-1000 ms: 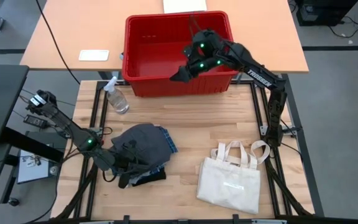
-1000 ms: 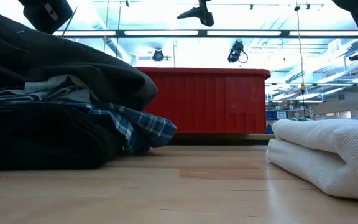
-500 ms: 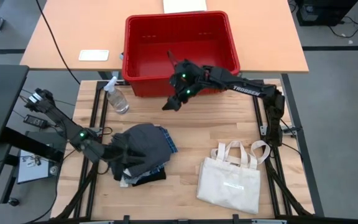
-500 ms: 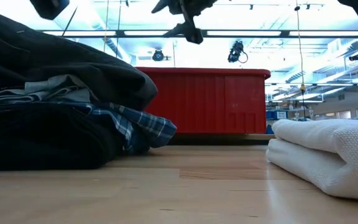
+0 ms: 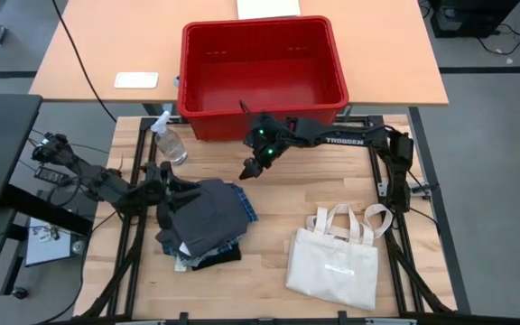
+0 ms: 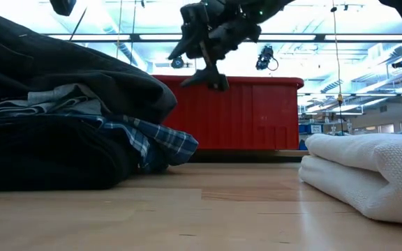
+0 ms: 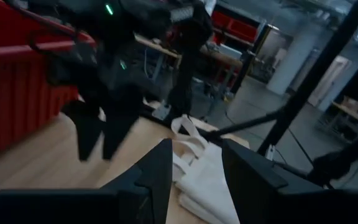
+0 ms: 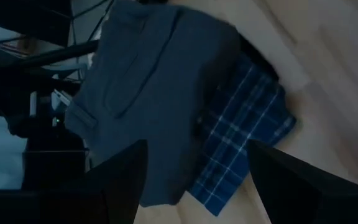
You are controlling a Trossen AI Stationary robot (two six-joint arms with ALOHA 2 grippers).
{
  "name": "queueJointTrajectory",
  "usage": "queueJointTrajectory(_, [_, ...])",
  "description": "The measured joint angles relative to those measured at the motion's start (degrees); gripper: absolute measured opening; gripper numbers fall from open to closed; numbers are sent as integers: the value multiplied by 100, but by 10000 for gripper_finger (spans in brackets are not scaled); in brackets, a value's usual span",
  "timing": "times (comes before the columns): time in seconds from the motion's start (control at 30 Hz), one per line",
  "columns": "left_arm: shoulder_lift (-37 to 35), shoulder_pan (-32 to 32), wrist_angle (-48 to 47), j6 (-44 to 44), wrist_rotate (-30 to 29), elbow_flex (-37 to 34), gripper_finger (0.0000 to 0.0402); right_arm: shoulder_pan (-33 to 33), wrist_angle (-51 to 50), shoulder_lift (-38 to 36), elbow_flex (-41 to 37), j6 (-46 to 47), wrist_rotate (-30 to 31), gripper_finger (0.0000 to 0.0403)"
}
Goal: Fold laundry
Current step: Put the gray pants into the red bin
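The laundry lies in a pile (image 5: pixel 204 217) on the table's left half. A dark grey garment (image 8: pixel 148 93) is on top. A blue-and-white plaid one (image 8: pixel 241 137) sticks out at the pile's right side. A black one (image 5: pixel 219 256) and a light grey one (image 5: pixel 182 263) show at the near side. My left gripper (image 5: pixel 174 183) hovers open above the pile's far-left corner, with nothing between its fingers (image 7: pixel 160 177). My right gripper (image 5: pixel 249 170) is open in the air (image 6: pixel 204 75) between the red bin and the pile, pointing at the pile.
A red bin (image 5: pixel 188 86) stands at the far edge, with a spray bottle (image 5: pixel 170 144) to its left. A folded cream tote bag (image 5: pixel 337 262) lies on the table's near right. Bare wood (image 5: pixel 314 181) lies between the pile, bin and bag.
My right gripper has swung out from over the red bin toward the near-left and down, and now hangs close to the pile. My left gripper has moved from the pile's near-left side toward the far edge, to the pile's far-left corner.
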Motion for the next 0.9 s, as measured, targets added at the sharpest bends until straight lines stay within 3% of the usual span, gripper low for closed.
queueJointTrajectory(0.2, [-18, 259, 6, -75, 0, 0, 144, 352, 717, 0, -404, 209, -123, 281])
queueJointTrajectory(0.37, [-18, 419, 63, -728, -1, 0, 144, 462, 1165, -13, -407, 225, -346, 281])
queueJointTrajectory(0.77, [-16, 510, 101, -1755, 12, 0, 144, 315, 1259, -209, -403, -401, -705, 281])
queueJointTrajectory(0.9, [-16, 510, 98, -1703, 33, 0, 144, 281, 1190, -194, -503, -76, -1065, 281])
